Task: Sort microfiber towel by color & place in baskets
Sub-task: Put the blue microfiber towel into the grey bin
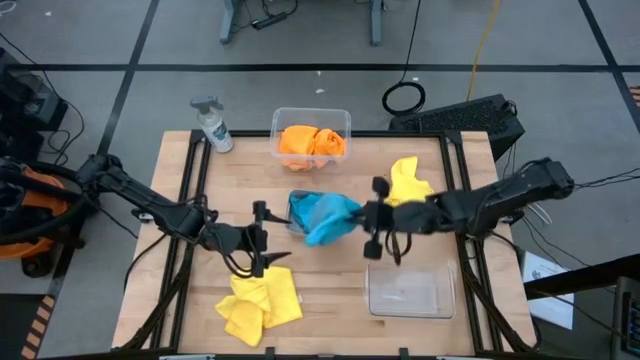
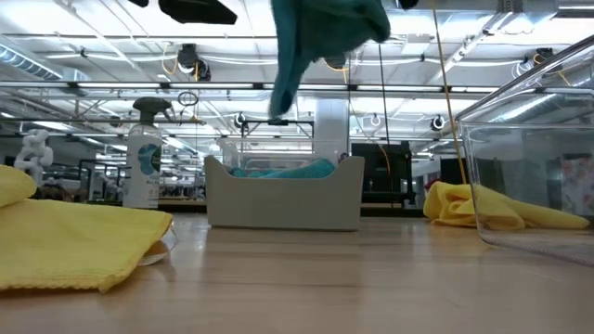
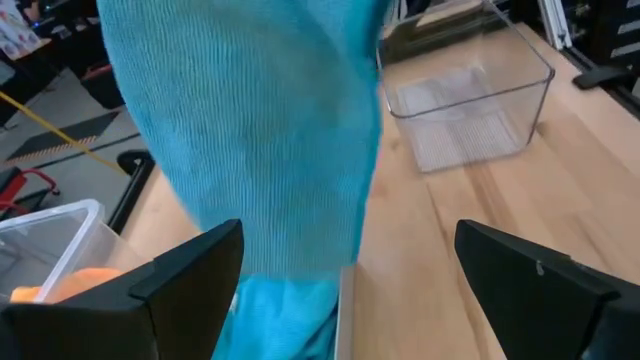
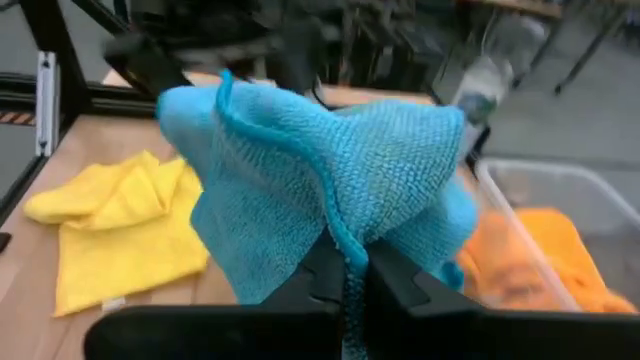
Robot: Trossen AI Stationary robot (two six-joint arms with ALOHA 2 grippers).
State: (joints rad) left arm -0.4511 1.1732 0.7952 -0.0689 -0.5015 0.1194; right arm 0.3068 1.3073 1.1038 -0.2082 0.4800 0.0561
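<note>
Starting at the table's near edge, you've got a yellow towel [image 1: 260,306] lying crumpled on the wood at the left, and over to the right of it the empty clear basket [image 1: 410,291], nothing in it at all. Your left gripper [image 1: 262,238] sits just beyond that yellow cloth, its fingers [image 3: 180,285] spread wide with nothing between them — in its wrist view the blue fabric hangs right in front but isn't caught.

Move up to mid-table and here's the action: your right gripper [image 1: 375,218] is pressed together on a turquoise towel [image 1: 330,222], pinching it at a fold so the cloth drapes down in the air. You can see the nip clearly in the right wrist view, the fabric [image 4: 330,190] bunched over the closed jaws. From table height it dangles well clear of the wood, over the small greyish basket [image 2: 283,197]. That basket [image 1: 297,213] sits just left of the hanging cloth, and another turquoise towel [image 2: 278,170] is already lying inside it.

Behind your right arm — a second yellow towel [image 1: 407,180] rests on the table near the right rail.

Farthest out, the back basket [image 1: 310,125] holds the orange towels [image 1: 312,143], bunched together. To its left the spray bottle [image 1: 213,125] stands upright by the back left corner of the table [image 1: 330,280].
</note>
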